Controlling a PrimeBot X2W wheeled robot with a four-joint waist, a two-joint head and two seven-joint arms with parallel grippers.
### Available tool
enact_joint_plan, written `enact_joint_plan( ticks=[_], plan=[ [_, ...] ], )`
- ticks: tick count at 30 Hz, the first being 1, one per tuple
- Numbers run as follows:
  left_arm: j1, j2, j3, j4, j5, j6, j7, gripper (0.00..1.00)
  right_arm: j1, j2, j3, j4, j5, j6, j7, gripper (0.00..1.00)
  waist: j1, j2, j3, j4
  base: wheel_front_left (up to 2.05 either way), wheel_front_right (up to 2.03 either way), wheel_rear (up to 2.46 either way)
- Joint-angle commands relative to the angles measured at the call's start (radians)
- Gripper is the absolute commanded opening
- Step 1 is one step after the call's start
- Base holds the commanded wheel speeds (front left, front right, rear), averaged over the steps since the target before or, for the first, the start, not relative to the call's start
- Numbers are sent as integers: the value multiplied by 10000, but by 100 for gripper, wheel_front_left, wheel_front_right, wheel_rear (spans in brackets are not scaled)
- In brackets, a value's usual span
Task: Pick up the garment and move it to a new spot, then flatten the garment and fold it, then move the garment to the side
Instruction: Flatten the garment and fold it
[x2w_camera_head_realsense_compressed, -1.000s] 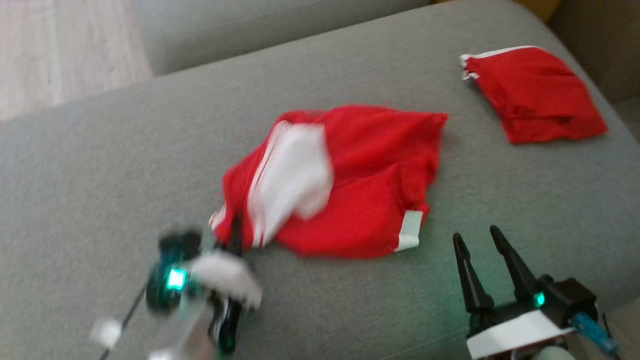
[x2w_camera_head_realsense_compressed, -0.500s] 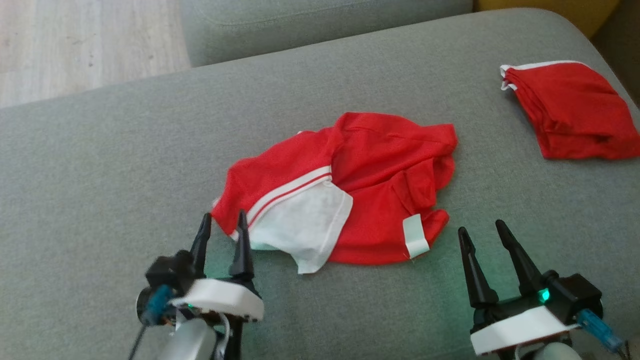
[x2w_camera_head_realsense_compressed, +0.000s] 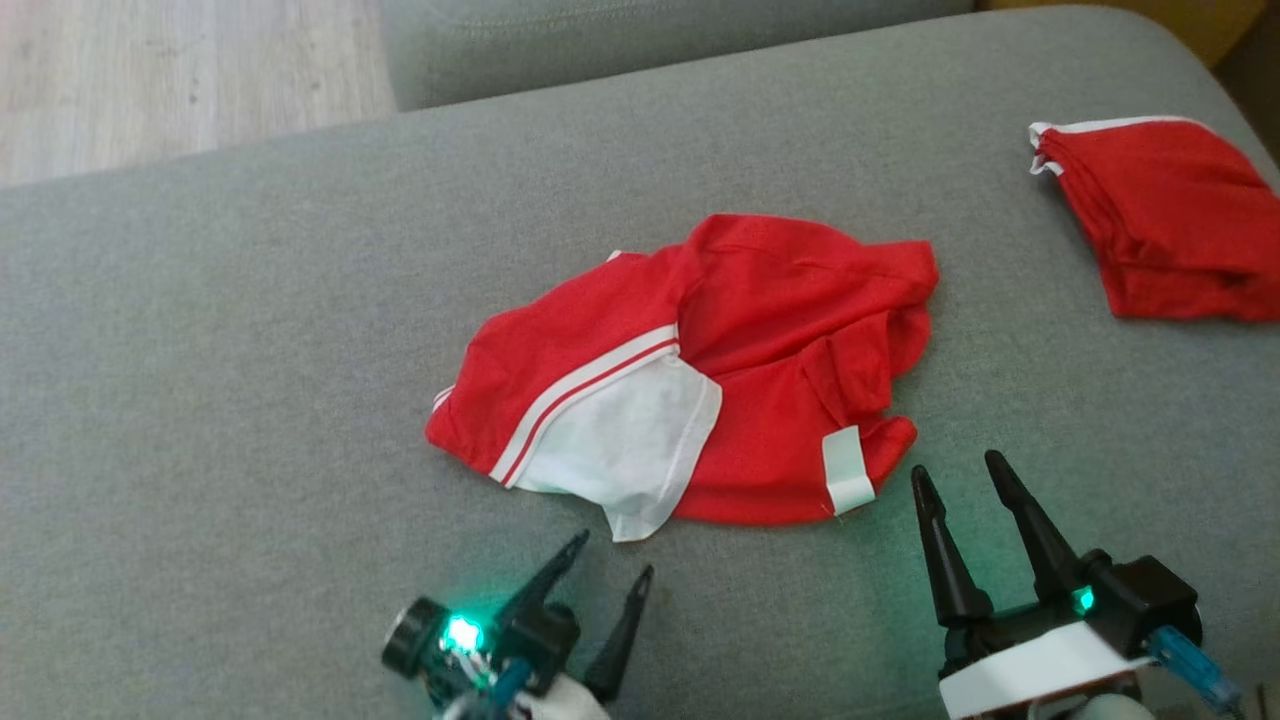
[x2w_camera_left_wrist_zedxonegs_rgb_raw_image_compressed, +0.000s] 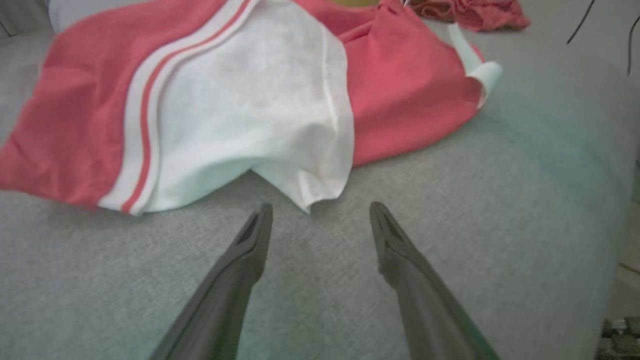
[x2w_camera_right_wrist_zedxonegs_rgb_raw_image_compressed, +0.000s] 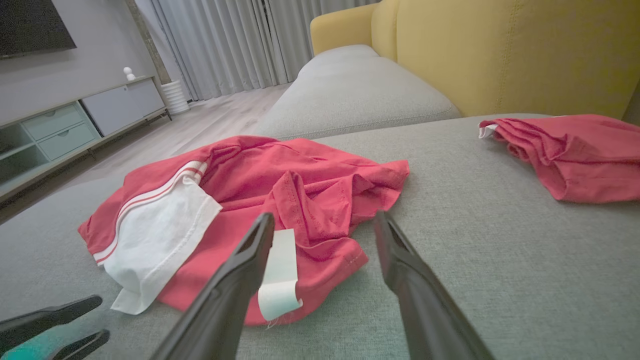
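1. While the garment (x2w_camera_head_realsense_compressed: 770, 350) lies crumpled on the sofa cushion (x2w_camera_head_realsense_compressed: 250, 350), nothing grips it.
2. Left gripper (x2w_camera_head_realsense_compressed: 612, 556): fingers spread, near its white panel (x2w_camera_head_realsense_compressed: 630, 440).
3. Right gripper (x2w_camera_head_realsense_compressed: 955, 466): fingers spread beside its white tag (x2w_camera_head_realsense_compressed: 848, 470); contact unclear.

Nothing here I can read: the white tag (x2w_camera_head_realsense_compressed: 848, 470) at the five o'clock edge of the garment (x2w_camera_head_realsense_compressed: 780, 300) looks blank from where I stand
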Motion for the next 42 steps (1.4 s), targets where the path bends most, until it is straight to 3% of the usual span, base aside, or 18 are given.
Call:
enact_joint_plan(
  ticks=[1,11,12,13,14,16,23,28,35,42],
  plan=[
    [-585,-10,210,-115,40,76,-85,100,-392,-206,240,-311,31,-9,-109,100,0,0,70,-43,0,0,0],
    [-1475,-139,-36,1347,-491,122,-249,98,-547,-314,231,-285,72,-9,-109,100,0,0,315,-200,0,0,0],
    [-1515,-141,-78,1381,-557,122,-256,78,-555,-310,232,-276,72,-9,-109,100,0,0,312,-210,0,0,0],
    [-1540,-143,-138,1387,-634,122,-261,48,-560,-305,230,-265,72,-9,-109,100,0,0,306,-216,0,0,0],
    [-1556,-144,-201,1383,-710,124,-265,40,-561,-298,225,-255,72,-9,-109,100,0,0,295,-219,0,0,0],
    [-1564,-145,-347,1358,-832,80,-269,0,-557,-283,218,-239,75,-9,-109,100,0,0,265,-220,0,0,0],
    [-1410,-145,-376,988,-1001,193,-273,0,-473,-239,144,-233,55,-9,-109,100,0,0,107,-116,0,0,0],
    [-928,209,36,66,-1112,477,-274,0,-420,-245,-14,-228,102,-9,-109,100,0,0,-50,65,0,0,0],
    [77,1476,699,-2177,-1189,1146,-51,0,-493,-503,-566,-1,452,-9,-109,100,0,0,-167,693,0,0,0],
    [373,2331,1462,-3914,-1478,1626,399,0,-1626,-1160,-444,1216,1375,-9,-109,100,0,0,97,1150,0,0,0]
  ],
)
